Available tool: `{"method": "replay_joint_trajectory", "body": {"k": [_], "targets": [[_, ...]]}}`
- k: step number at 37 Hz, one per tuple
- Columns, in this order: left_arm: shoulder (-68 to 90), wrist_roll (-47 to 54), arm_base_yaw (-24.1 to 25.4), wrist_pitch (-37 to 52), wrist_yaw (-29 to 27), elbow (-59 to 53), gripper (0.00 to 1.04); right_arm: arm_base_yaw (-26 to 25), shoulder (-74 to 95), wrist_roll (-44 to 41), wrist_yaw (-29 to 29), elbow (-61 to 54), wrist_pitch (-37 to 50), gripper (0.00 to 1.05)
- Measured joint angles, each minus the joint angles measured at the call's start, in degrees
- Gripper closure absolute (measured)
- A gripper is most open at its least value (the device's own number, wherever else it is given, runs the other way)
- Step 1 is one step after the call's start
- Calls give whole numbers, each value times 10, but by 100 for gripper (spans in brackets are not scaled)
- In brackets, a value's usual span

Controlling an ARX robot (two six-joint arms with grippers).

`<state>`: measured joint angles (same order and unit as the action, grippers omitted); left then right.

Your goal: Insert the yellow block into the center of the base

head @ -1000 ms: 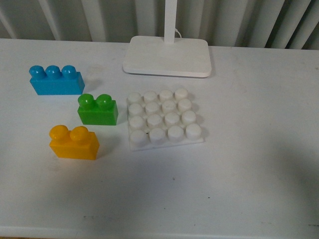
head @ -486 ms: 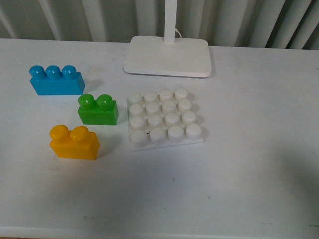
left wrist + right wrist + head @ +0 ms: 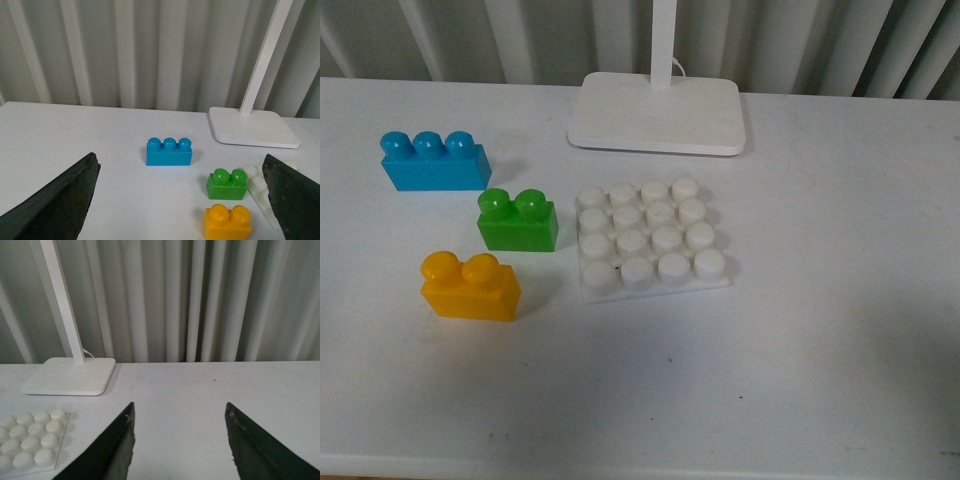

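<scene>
Sitting near-left on the table (image 3: 820, 380), yellow block (image 3: 470, 287) is just nearer than the green brick (image 3: 518, 221); base (image 3: 652, 240) lies right of it, apart, studs bare. Left gripper (image 3: 180, 159) and right gripper (image 3: 179, 405) are both spread wide, holding nothing, so this looks like pre-grasp. Next, I'd judge: left gripper drops over the block, pinches it, aligns over the center studs.

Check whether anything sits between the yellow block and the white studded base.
Nothing visible does. Only bare table separates the yellow block from the base, whose studs are all uncovered. The green block stands just farther back than that gap, beside the base's left edge, near the path but not across it.
</scene>
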<state>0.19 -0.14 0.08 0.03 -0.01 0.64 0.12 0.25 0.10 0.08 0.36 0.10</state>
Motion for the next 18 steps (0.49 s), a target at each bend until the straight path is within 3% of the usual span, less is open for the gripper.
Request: {"method": "replay_joint_trajectory", "body": {"k": [4,9,13,18], "targets": [[1,-2,-1,-1,-4,0,6,0,0,0,0,0,0,28],[117,-79,-61,-143,-165,66,6,0,0,0,0,0,0,8],[233,-106,-81,-105,-201,80,6,0,0,0,0,0,0,10],[374,-119,-130,25,-229,91,6,0,0,0,0,0,0,9]]}}
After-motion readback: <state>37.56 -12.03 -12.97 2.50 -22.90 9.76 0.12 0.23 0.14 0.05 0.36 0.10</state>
